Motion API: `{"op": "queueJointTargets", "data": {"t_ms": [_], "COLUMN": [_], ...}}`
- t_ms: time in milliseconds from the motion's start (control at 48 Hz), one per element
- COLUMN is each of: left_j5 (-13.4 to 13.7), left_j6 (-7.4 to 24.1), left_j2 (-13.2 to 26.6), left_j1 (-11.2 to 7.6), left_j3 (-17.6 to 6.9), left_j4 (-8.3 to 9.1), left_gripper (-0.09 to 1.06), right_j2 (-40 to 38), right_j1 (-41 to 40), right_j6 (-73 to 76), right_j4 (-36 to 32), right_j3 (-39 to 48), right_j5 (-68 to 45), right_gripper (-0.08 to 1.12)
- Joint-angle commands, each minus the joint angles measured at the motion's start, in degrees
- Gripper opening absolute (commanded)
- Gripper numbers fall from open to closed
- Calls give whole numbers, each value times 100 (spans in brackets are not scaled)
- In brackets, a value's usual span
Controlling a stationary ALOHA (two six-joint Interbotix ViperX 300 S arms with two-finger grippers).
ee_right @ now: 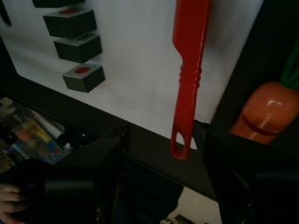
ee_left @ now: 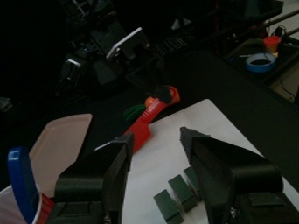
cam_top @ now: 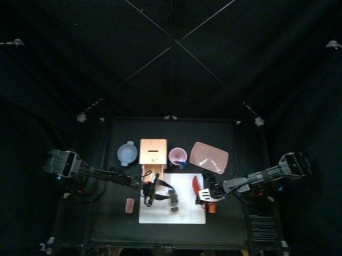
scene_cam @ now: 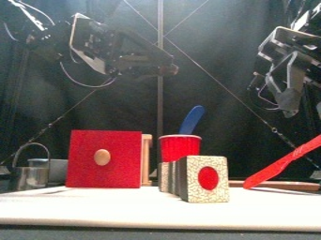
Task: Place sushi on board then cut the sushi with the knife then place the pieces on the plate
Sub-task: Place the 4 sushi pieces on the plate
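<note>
Three steps, status: placing on the board judged done; cutting judged done or close to it; transfer to the plate not begun.
Left gripper (ee_left: 155, 140): jaws spread with nothing between them; poised over the left part of the white cutting board (cam_top: 181, 212).
Sushi pieces (ee_right: 76, 45): dark green blocks with red centres, all on the board, about midway across it. They lie in a loose row, and at least one stands clear of its neighbours. Whether every joint is parted cannot be told.
Red knife (ee_right: 187, 61): released. Blade on the right part of the board, handle end toward the board's front edge. The front view shows it tilted with the handle end raised; what props it cannot be told.
Right gripper (ee_right: 176, 142): jaws wide apart on either side of the knife's handle end, not closed on it; no load.
Toy carrot (ee_right: 268, 109): off the board, just beside the knife handle; not part of the task.
Pink tray (cam_top: 210, 155): behind the board toward the right, well apart from the pieces; bare, no sushi on it.
Remaining work: judged to be any last cut, then carrying each piece from board to tray.
</note>
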Motion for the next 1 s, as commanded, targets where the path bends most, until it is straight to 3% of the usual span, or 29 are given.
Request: {"op": "queueJointTargets", "data": {"t_ms": [21, 125, 271, 375, 438, 729, 896, 1000], "left_j5": [-53, -53, -70, -70, -70, -70, -70, -70], "left_j6": [0, 0, 0, 0, 0, 0, 0, 0], "left_j2": [-88, -88, -88, -114, -123, -105, -202, -378], "left_j1": [35, 35, 123, 202, 211, 229, 290, 387], "left_j3": [-141, -158, -167, -167, -176, -281, -211, 79], "left_j4": [-18, -53, -185, -352, -413, -800, -853, -914], "left_gripper": [83, 83, 83, 83, 83, 83, 83, 83], "right_j2": [-299, -369, -220, -26, 70, 255, 756, 1151], "right_j1": [-26, -193, -413, -686, -809, -1617, -1802, -1793], "right_j6": [-97, -229, -1063, -1942, -2689, -6970, -8587, -9053], "right_j4": [-422, -932, -2312, -2514, -2303, 343, 809, 809], "right_j3": [-114, -176, -413, -571, -659, -1151, -1406, -1635], "right_j5": [202, 158, -246, -431, -387, 308, -132, -229], "right_gripper": [90, 90, 90, 89, 89, 89, 89, 89]}}
